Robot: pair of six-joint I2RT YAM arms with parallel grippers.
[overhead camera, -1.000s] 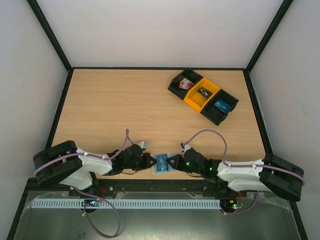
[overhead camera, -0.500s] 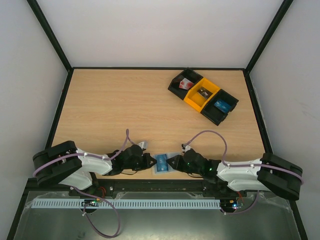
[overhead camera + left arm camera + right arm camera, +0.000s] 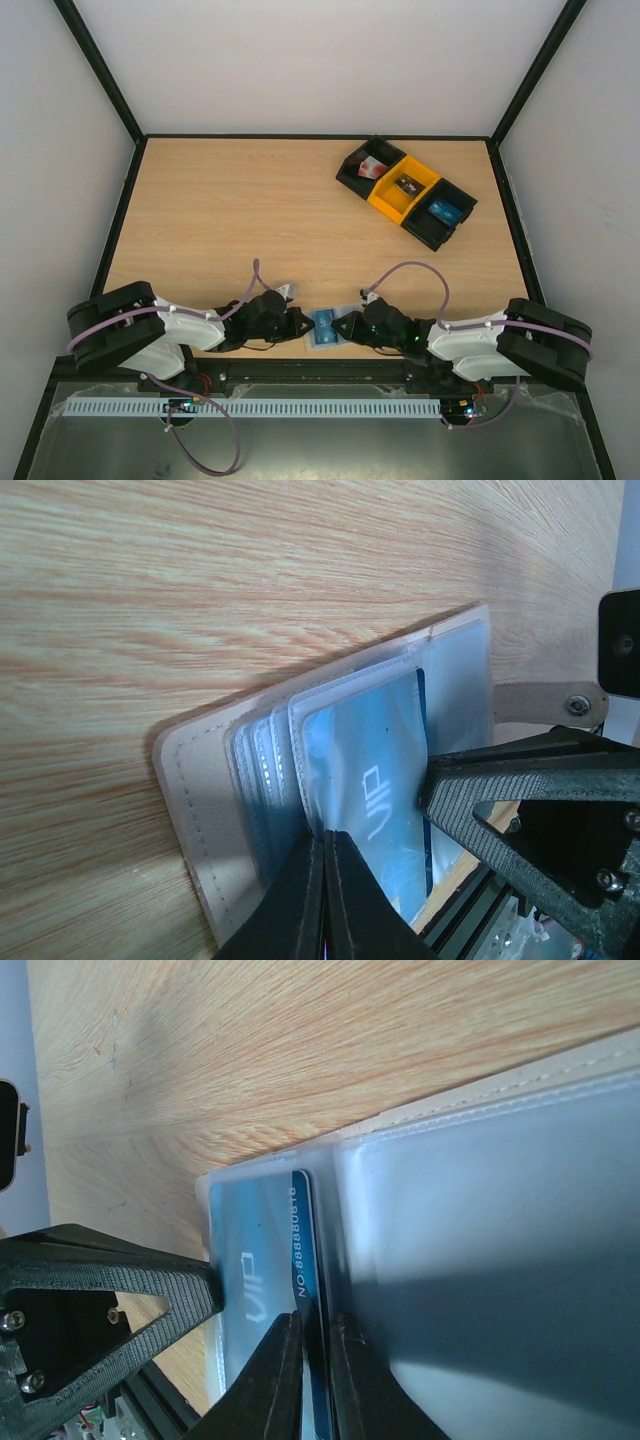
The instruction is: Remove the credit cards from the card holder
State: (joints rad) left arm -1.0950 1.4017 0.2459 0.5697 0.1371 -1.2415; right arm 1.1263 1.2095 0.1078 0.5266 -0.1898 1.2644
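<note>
Right wrist view: the blue credit card (image 3: 250, 1260), printed VIP, sits in an end pocket of the translucent card holder (image 3: 480, 1220). My right gripper (image 3: 315, 1325) is closed to a sliver, with the card's numbered edge between its fingers. At the holder's other side, my left gripper (image 3: 325, 845) is fully closed, clamping the edge of the clear pockets. The holder lies flat on the wooden table (image 3: 250, 220) at its near edge, between my two arms. Well away from the holder, toward the far right, stand the black and yellow bins (image 3: 405, 190).
</note>
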